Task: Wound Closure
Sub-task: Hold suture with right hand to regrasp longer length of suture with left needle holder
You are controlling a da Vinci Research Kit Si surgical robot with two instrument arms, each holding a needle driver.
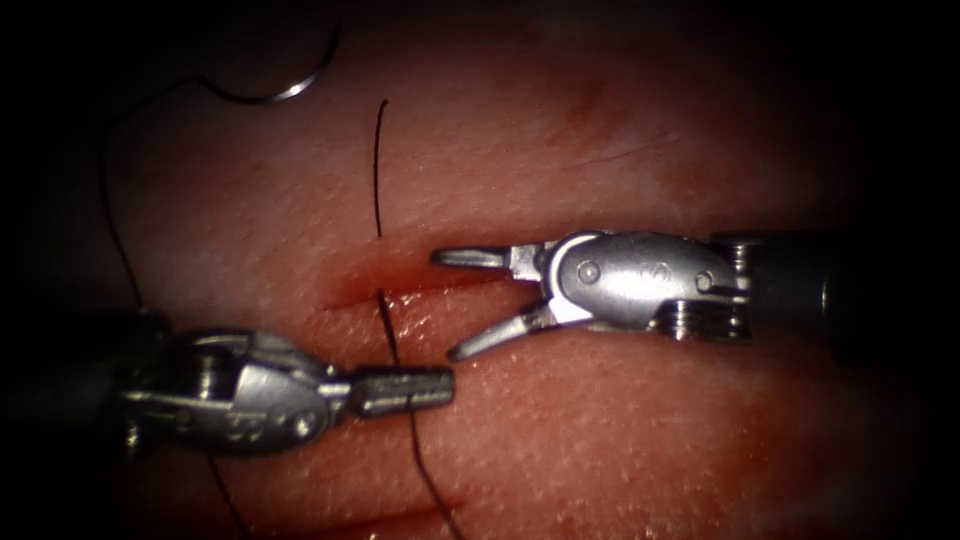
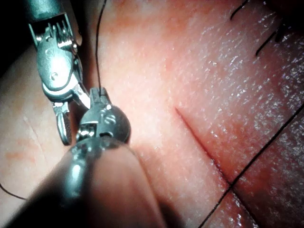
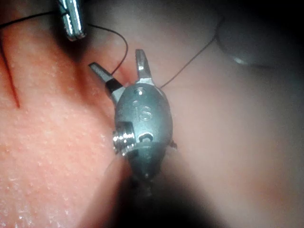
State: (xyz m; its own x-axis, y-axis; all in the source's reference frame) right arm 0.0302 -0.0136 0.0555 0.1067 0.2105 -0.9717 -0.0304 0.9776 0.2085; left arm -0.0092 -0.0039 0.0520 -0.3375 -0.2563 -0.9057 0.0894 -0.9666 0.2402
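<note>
While both tools sit over the wound, the scene reads as follows, from the biggest thing down.

Tissue: the tissue (image 1: 620, 440) spans the endoscope view; its cut (image 1: 400, 290) runs across the middle, with red fluid (image 1: 345, 300) at its left end. The left wrist view shows a further slit (image 2: 199, 142) with thread crossing its end.

Right tool: the right tool (image 1: 480, 300) comes in from the right, its jaws spread wide over the cut and holding nothing. The right wrist view shows the same tool (image 3: 124, 66) from behind, jaws apart, thread passing just beyond their tips.

Left tool: the left tool (image 1: 405, 390) lies below the cut, its jaws closed on the thread where the strand crosses them. In the left wrist view its tip (image 2: 97, 92) sits next to the right tool (image 2: 71, 114).

Thread: the thread (image 1: 378, 170) runs down from above the cut, crosses it, passes through the left tool's jaws and goes on to the lower edge. Another length (image 1: 115, 230) loops round on the far left.

Needle: the needle (image 1: 290, 85) lies free on the tissue, above the cut and to its left, well apart from both tools, not in the tissue.
</note>
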